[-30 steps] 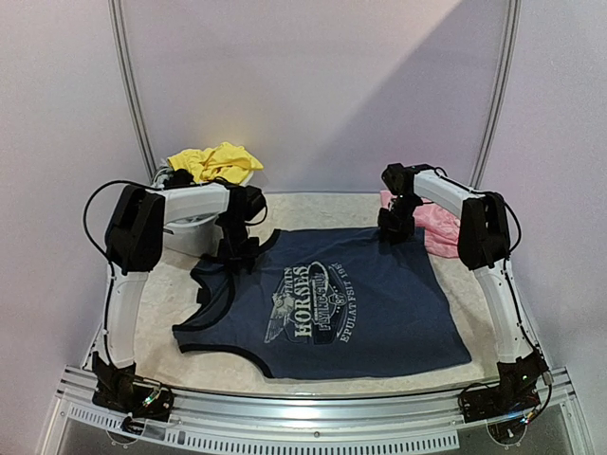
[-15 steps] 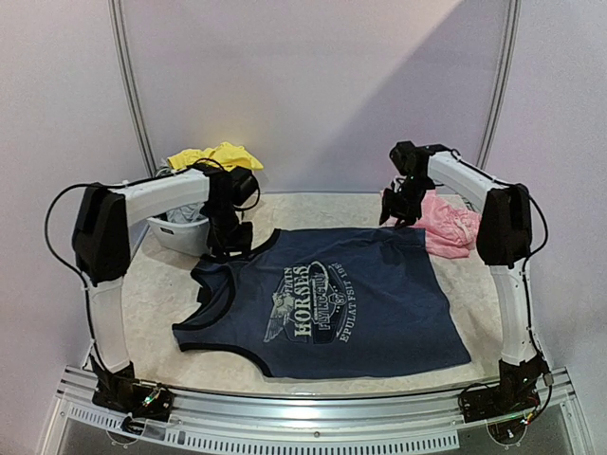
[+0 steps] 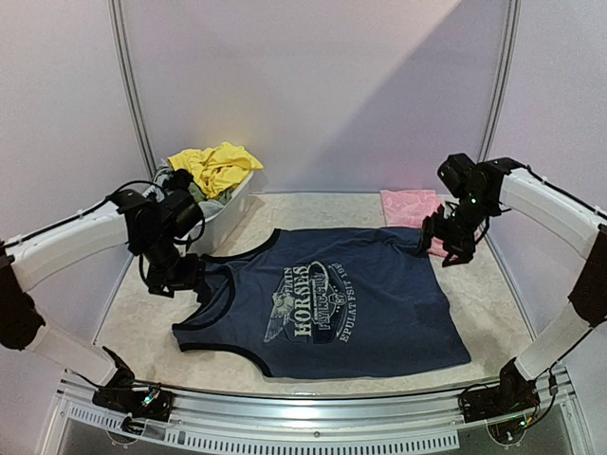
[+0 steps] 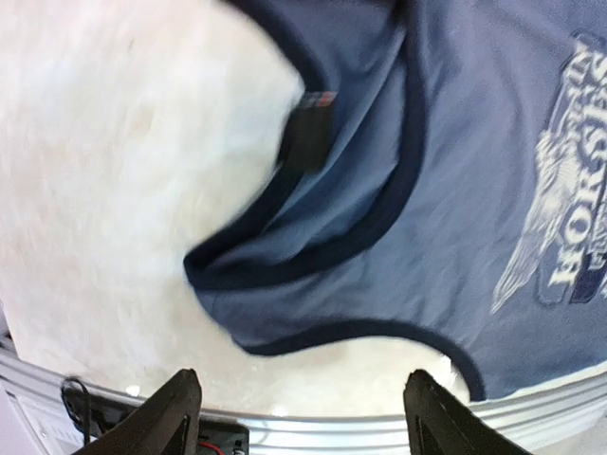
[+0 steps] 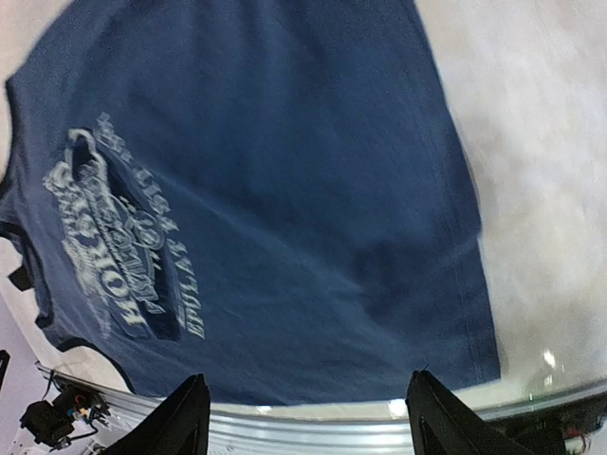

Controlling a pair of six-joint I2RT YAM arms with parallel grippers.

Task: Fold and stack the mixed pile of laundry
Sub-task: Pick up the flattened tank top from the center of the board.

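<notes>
Two grippers stand with their jaws spread wide and nothing between them. The left gripper hangs at 9 o'clock of the surface, just beside the shoulder straps of the navy tank top. The right gripper hangs at 2 o'clock, near the top's far hem corner. The navy tank top lies spread out in the middle, white lettering up, straps toward 9 o'clock and hem toward 3 o'clock; the strap end is a little rumpled. A pale pink piece lies at 1 o'clock, just beyond that hem corner. At 10 o'clock a white tub holds a yellow piece heaped over grey cloth.
</notes>
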